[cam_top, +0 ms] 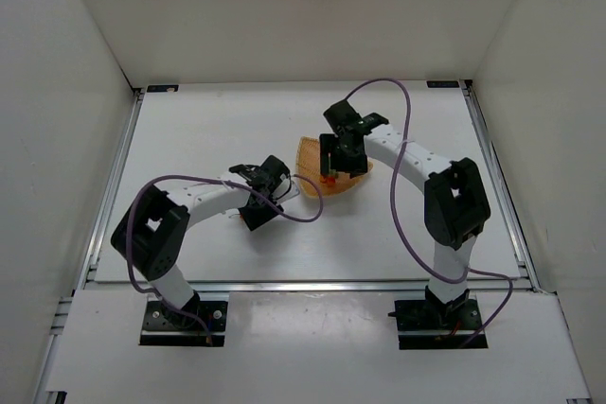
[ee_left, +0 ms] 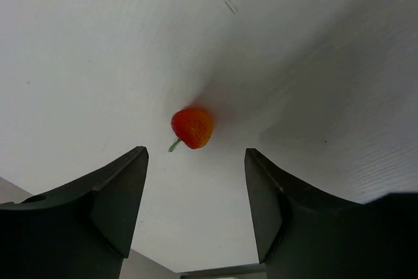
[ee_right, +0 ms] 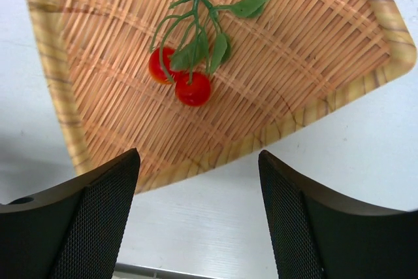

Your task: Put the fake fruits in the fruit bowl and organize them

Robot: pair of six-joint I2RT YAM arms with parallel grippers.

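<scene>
Where my right gripper hangs above the fruit bowl, its fingers stand apart and hold nothing, and the leafy cherry cluster lies inside the bowl at 12 o'clock from them. My left gripper, likewise spread and empty, faces the single red fruit, which rests on the white table at 12 o'clock, just beyond its tips. From above, the bowl sits at 2 o'clock from the left gripper.
</scene>
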